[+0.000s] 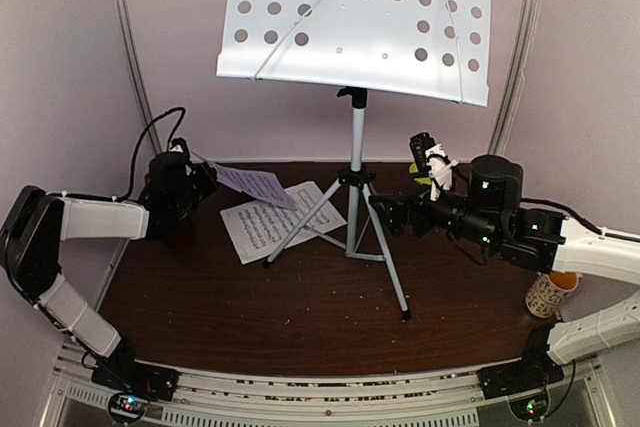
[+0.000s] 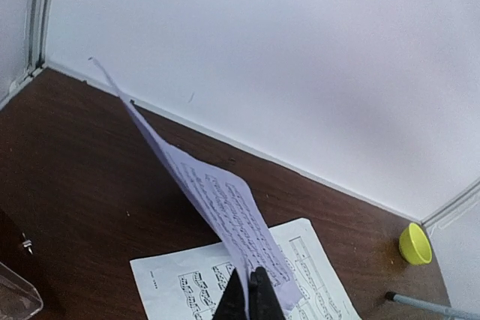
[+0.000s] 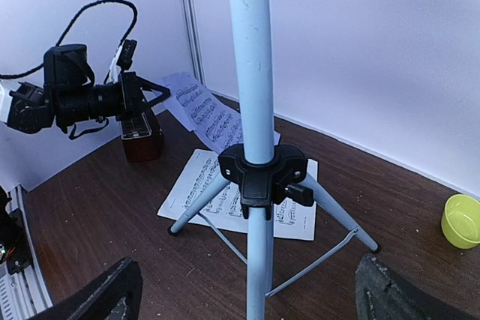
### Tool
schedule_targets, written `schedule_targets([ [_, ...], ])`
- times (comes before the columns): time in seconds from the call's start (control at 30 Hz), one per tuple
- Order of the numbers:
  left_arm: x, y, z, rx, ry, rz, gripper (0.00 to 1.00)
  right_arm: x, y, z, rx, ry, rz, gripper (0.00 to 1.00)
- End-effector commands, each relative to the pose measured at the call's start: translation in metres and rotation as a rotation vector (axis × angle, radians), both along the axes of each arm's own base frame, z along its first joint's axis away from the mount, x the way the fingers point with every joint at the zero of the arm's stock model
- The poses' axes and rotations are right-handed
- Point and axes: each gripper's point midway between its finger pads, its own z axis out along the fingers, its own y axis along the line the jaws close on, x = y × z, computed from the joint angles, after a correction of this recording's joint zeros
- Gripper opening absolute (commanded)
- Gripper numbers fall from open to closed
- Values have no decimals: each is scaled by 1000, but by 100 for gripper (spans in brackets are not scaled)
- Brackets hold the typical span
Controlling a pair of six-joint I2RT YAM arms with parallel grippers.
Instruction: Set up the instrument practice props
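The white perforated music stand (image 1: pixel 355 22) rises on its silver tripod (image 1: pixel 357 147) at the table's middle. A white music sheet (image 1: pixel 262 227) lies flat by the tripod's left leg. My left gripper (image 2: pixel 251 294) is shut on the left edge of the lavender sheet (image 2: pixel 217 200), holding it tilted up above the white sheet (image 2: pixel 180 279). My right gripper (image 3: pixel 251 297) stands open, with its fingers (image 3: pixel 105 294) on either side of the tripod pole (image 3: pixel 255 73) and apart from it. The dark-red metronome (image 3: pixel 141 134) sits under the left arm.
A small yellow bowl (image 3: pixel 462 220) sits by the back wall on the right. A patterned cup (image 1: pixel 548 292) stands at the table's right edge beside the right arm. A tripod leg's foot (image 2: pixel 391 297) shows near the bowl. Walls enclose the table at the back and sides.
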Motion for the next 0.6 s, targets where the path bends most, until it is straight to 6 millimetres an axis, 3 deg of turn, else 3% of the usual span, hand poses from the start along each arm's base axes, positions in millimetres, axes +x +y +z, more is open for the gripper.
schedule_targets([
  [0.0,-19,-12,41,211,-52,-142,0,-11,2,17,14,-24,55,100],
  [0.17,-54,-12,87,316,-109,-239,0,-20,3,23,0,-33,103,100],
  [0.37,-118,-30,144,403,-268,-482,0,-31,9,31,-4,-48,173,100],
  [0.57,-183,-51,176,416,-323,-759,0,-43,19,42,6,-61,263,100],
])
